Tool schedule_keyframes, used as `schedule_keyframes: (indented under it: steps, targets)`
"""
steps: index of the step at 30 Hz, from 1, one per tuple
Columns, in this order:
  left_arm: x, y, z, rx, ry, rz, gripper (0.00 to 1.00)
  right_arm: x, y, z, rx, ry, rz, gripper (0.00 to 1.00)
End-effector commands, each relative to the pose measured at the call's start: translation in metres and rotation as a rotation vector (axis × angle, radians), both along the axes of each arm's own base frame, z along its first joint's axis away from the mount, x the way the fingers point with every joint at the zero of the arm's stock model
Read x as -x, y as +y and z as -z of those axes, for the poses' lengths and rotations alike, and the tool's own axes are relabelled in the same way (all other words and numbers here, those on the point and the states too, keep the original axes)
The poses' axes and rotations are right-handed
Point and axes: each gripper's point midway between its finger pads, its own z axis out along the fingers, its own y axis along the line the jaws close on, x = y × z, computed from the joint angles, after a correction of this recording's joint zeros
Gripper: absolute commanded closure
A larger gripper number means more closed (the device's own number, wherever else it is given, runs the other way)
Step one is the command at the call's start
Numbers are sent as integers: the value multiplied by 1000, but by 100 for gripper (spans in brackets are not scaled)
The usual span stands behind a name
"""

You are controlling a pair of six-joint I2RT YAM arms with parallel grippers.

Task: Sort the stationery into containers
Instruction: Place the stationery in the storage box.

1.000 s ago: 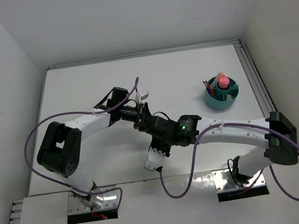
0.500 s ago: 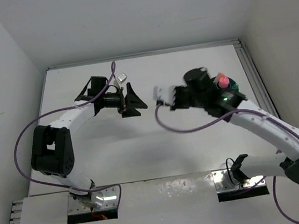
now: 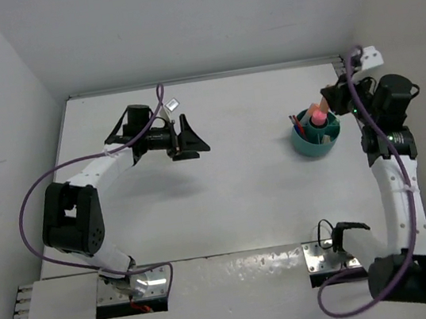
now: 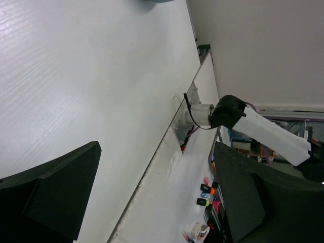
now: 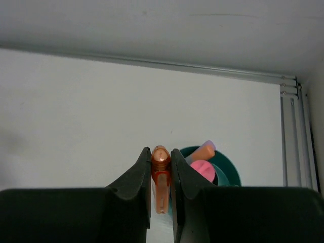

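My right gripper (image 3: 331, 98) hangs just above the far right side of the teal cup (image 3: 316, 142), shut on a red-orange pen (image 3: 319, 106). In the right wrist view the pen (image 5: 161, 172) stands upright between the fingers of the gripper (image 5: 161, 153), just left of the cup (image 5: 227, 167). The cup holds a pink-red marker (image 5: 204, 170), an orange stub with a lilac end (image 5: 202, 151) and other pens. My left gripper (image 3: 192, 138) hovers over the table's left middle, open and empty; the left wrist view shows the gripper (image 4: 157, 202) with nothing held between its fingers.
The white table (image 3: 225, 190) is walled at the back and both sides, with a metal rail (image 3: 362, 113) along its right edge close to the cup. The right arm's base (image 4: 225, 111) shows in the left wrist view.
The two grippers were together at the table's middle. The left gripper opened and drew back left. The right arm swung right with the pen to the cup.
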Motion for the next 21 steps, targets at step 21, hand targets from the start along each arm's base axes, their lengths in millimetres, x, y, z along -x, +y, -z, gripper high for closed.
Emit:
schedule_keyframes:
  steps: [21]
  targets:
    - [-29, 14, -8, 20, -81, -62, 0, -75, -108, 48, -245, 12, 76, 100]
